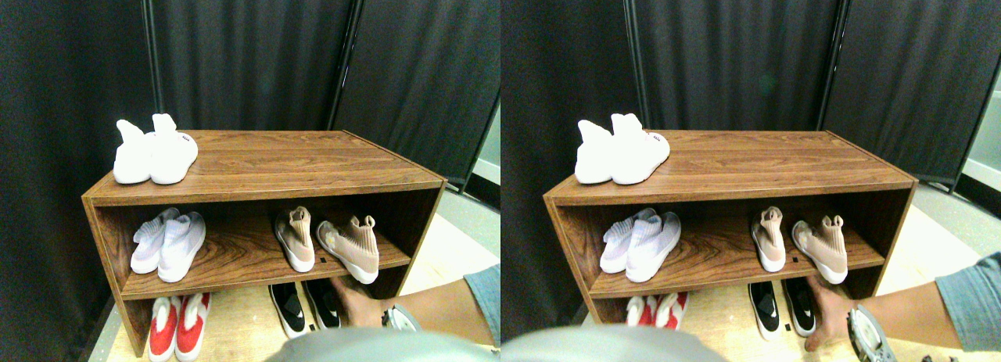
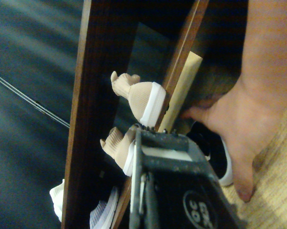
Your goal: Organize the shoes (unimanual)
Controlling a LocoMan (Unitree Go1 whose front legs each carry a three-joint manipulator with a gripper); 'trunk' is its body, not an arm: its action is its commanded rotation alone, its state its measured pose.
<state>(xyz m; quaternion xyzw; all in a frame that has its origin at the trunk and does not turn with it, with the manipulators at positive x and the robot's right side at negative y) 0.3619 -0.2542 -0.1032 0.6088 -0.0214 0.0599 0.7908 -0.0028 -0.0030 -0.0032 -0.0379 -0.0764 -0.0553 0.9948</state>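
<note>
The tan knit shoes sit on the right of the middle shelf. One [image 1: 295, 238] stands straight. The other [image 1: 352, 249] lies askew, its white sole poking over the shelf's front edge. Under them on the floor is the low black pair [image 1: 306, 306] with white marks. A person's hand [image 1: 356, 303] reaches in from the right and touches the right black shoe. My right gripper [image 1: 400, 319] hovers just beside that hand, low in front of the shelf. The wrist view shows both tan shoes [image 2: 141, 98], a black shoe [image 2: 215, 152] and the hand [image 2: 239, 133] beyond my dark jaw frame.
The wooden shelf unit [image 1: 266, 186] stands before black curtains [image 1: 258, 57]. A white pair [image 1: 152, 151] stands on its top at the left. A pale pair [image 1: 168, 245] is on the middle shelf's left. A red-and-white pair [image 1: 178, 327] sits on the floor below.
</note>
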